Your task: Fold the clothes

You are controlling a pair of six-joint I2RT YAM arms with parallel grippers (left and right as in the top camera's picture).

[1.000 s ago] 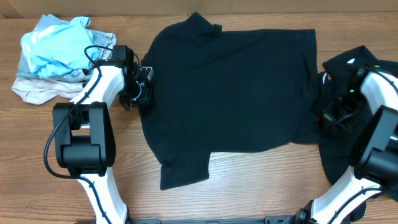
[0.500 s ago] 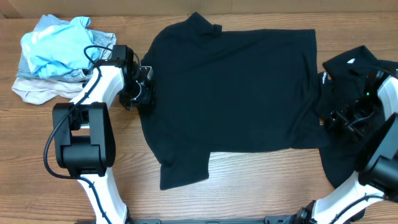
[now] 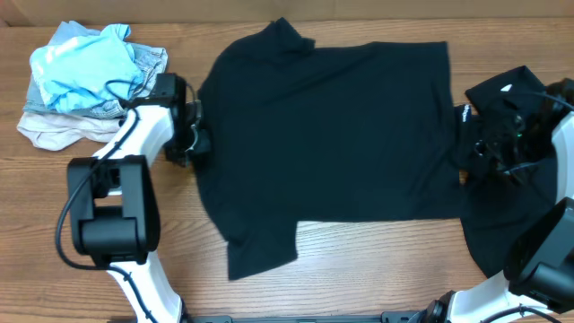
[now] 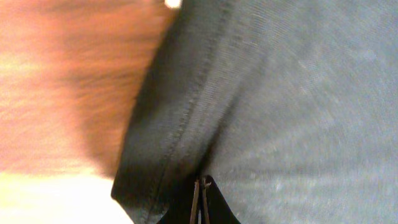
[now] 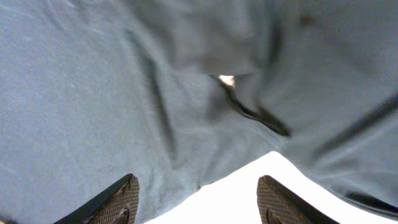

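A black short-sleeved shirt (image 3: 332, 135) lies spread flat across the middle of the table, collar toward the left. My left gripper (image 3: 198, 139) is at its left edge. In the left wrist view the left gripper (image 4: 200, 181) is shut, pinching the dark fabric just inside the stitched edge (image 4: 180, 118). A second black garment (image 3: 505, 103) with a small white label lies crumpled at the right. My right gripper (image 3: 486, 150) hovers over it. In the right wrist view the right gripper (image 5: 198, 188) stands open above the rumpled black cloth (image 5: 93, 93), holding nothing.
A pile of light-blue (image 3: 82, 61), grey and beige (image 3: 56, 131) garments sits at the far left corner. Bare wooden table (image 3: 377, 269) shows in front of the spread shirt. Both arm bases stand at the near edge.
My left gripper has shut on the shirt's left edge and moved left, dragging the shirt a little that way. My right gripper has opened and drawn back to the right.
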